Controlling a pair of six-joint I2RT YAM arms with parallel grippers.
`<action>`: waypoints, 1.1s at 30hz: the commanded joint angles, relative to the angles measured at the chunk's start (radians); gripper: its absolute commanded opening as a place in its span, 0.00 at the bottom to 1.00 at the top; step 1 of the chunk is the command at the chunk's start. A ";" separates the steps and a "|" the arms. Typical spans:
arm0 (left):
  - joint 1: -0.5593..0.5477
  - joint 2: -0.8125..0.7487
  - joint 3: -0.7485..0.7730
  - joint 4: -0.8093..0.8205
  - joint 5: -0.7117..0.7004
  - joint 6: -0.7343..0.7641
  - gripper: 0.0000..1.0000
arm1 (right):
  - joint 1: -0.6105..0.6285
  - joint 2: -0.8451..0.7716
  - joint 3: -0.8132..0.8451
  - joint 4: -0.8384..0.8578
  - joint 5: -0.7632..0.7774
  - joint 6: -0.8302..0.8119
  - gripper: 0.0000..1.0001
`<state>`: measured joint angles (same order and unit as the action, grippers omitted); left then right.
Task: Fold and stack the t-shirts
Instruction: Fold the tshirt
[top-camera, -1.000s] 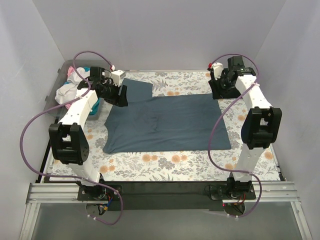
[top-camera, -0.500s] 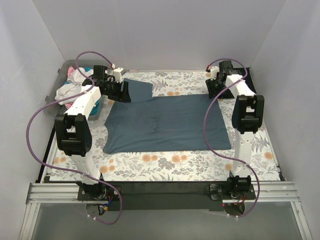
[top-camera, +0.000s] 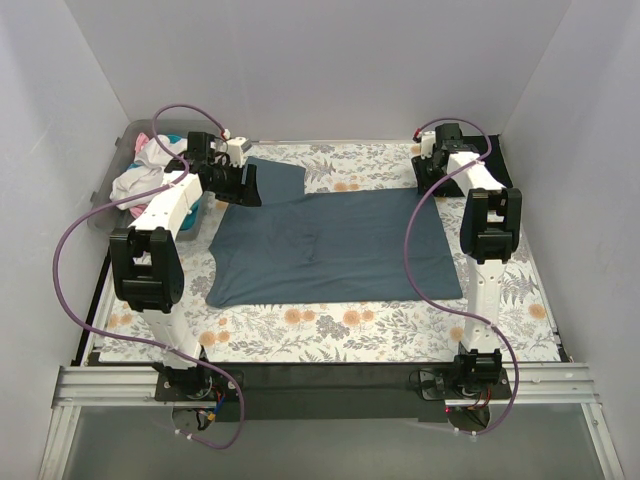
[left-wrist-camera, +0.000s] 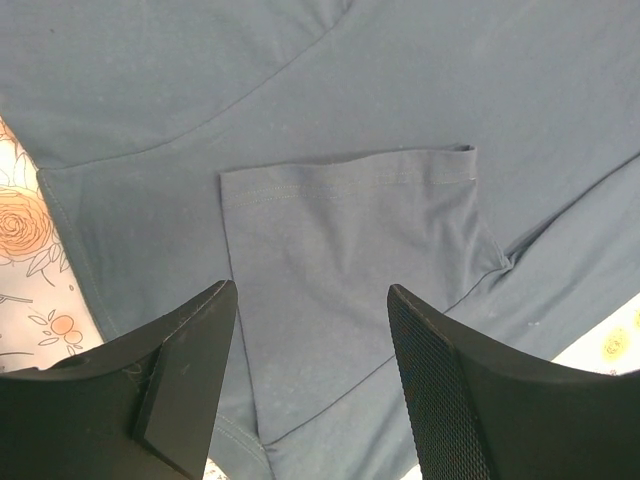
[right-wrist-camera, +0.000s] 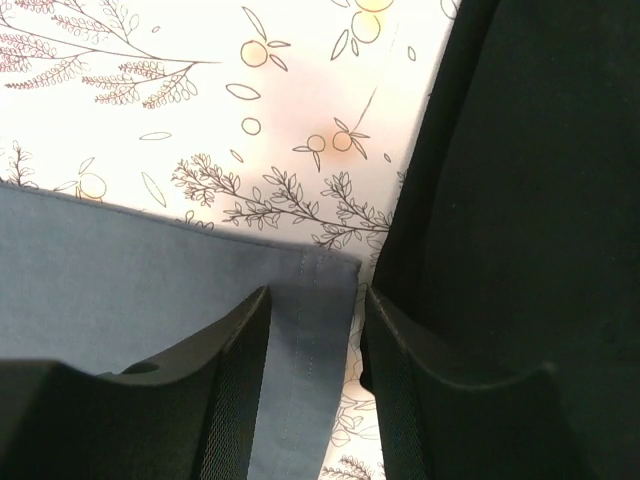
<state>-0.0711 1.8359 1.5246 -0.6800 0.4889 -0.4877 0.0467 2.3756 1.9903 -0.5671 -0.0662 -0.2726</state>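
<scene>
folding the slate blue-grey shirt (top-camera: 330, 245): left gripper (left-wrist-camera: 310, 295) gapes wide over its tucked sleeve (left-wrist-camera: 350, 250), right gripper (right-wrist-camera: 315, 300) (narrower gap, empty) straddles its far corner; next, probably pinch both.

light is bright, even and diffuse, from above, with only faint soft shadows. all three views are mostly sharp; the wrist views' near black fingers (left-wrist-camera: 430, 390) look slightly soft. no glare.

The large t-shirt (top-camera: 330, 245) lies spread on the table cloth (top-camera: 340, 325). Left of its far sleeve sits the plastic bin (top-camera: 112, 180) holding heaped shirts (top-camera: 140, 175). Just right of its far right corner lies another t-shirt (top-camera: 497, 165).
</scene>
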 joint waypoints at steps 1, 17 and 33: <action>0.007 -0.017 0.005 -0.001 -0.006 0.006 0.61 | -0.002 0.016 0.036 0.029 -0.003 0.021 0.50; 0.024 0.141 0.137 -0.001 -0.112 -0.066 0.60 | -0.001 0.031 -0.002 0.029 -0.026 0.042 0.23; 0.024 0.186 0.218 -0.027 -0.081 -0.068 0.60 | -0.013 -0.001 0.028 0.041 -0.032 0.105 0.47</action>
<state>-0.0513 2.0590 1.7126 -0.6998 0.4034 -0.5556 0.0410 2.3852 1.9926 -0.5274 -0.0860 -0.2016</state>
